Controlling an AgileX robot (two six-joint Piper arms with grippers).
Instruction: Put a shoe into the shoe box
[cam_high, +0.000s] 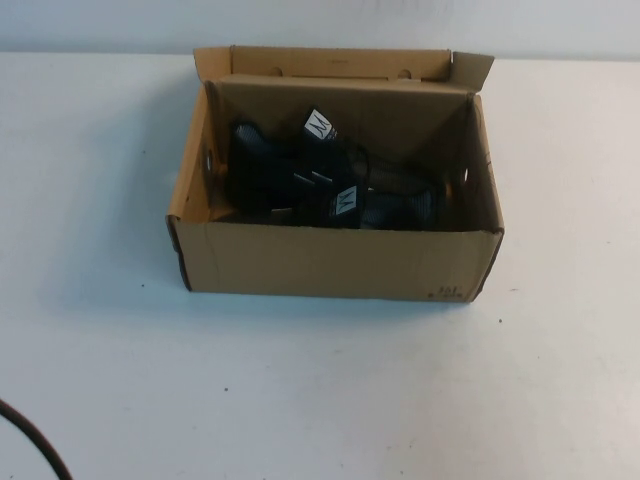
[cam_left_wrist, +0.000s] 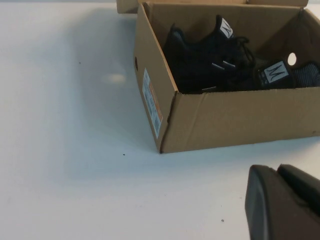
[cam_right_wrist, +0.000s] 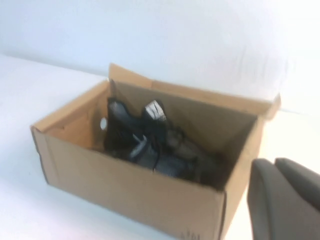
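A: Shoes lying inside plain brown corrugated cardboard shoe box (cam_high: 330, 262), lid flap hanging open at back. Two black knit lace-up sneakers with white tongue tags; the shoe (cam_high: 385, 205) nearer the front is resting long axis left-right, along the box's length.

B: Hands?

A: Neither is showing in high view. Left hand (cam_left_wrist: 287, 200) is high over white bench (cam_high: 300, 400), box ahead of it and apart. Right hand (cam_right_wrist: 285, 195) is moving high up, clear of the box. Fingers pressed together on both. Nothing being pinched.

B: Judgement?

A: Task is looking complete; both hands standing clear.
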